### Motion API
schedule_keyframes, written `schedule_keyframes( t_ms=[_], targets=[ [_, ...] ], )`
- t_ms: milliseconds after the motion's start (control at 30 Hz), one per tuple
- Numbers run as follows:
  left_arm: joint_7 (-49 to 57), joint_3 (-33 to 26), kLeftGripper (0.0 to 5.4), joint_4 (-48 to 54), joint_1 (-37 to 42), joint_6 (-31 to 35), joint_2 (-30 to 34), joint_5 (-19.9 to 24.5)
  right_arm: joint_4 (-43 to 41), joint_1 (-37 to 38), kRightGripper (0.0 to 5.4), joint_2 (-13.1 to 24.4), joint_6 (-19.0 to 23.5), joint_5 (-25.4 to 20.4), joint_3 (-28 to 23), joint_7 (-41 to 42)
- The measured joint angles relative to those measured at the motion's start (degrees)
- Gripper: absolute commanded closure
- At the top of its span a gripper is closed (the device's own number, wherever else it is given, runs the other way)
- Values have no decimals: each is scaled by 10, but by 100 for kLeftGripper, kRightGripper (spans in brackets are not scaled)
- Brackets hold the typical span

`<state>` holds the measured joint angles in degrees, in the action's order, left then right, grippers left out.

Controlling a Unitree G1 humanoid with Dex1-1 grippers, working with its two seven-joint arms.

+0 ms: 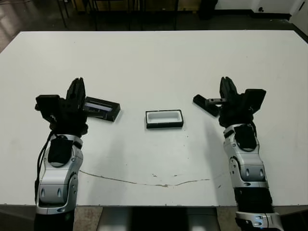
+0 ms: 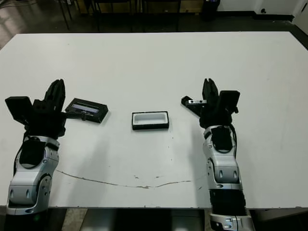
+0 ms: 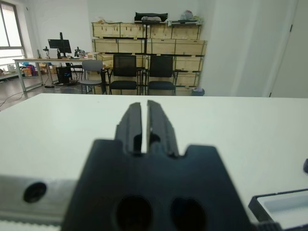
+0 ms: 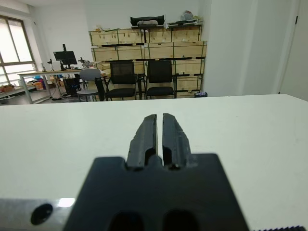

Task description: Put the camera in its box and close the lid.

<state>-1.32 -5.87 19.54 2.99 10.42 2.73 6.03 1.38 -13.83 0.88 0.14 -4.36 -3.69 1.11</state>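
- At frame centre on the white table (image 1: 154,57) we see the box (image 1: 164,119), a shallow black tray lined white.
- Left of it lies the lid (image 1: 101,108), beside our left tool (image 3: 143,126), fingers pressed together.
- Right of centre, the slim black camera (image 1: 206,104) lies beside our right tool (image 4: 159,135), likewise pressed together.

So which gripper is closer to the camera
Right. The camera lies just beside the right gripper, on its inner side. The left gripper is across the table, past the box, next to the lid.
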Motion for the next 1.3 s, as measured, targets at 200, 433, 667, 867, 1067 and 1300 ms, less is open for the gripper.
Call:
schedule_keyframes(
  t_ms=[200,433,667,867,1067,1300],
  targets=[
    [-1,7,540,2,-10,-1,-4,0,0,9,539,2,0,1,3,1],
    [-2,10,540,3,-21,-8,-4,0,5,11,539,5,-5,-2,2,25],
    [-2,8,540,19,-37,-12,-4,2,23,-6,504,84,-8,-35,-10,137],
    [-2,6,540,32,-50,-12,-4,4,188,-89,374,151,-62,-47,-18,232],
    [-2,7,540,36,-53,-10,-5,4,183,-104,238,191,-31,-79,-19,314],
    [-2,8,540,39,-54,-5,-4,3,260,-151,84,218,-28,-75,-7,380]
  ],
)
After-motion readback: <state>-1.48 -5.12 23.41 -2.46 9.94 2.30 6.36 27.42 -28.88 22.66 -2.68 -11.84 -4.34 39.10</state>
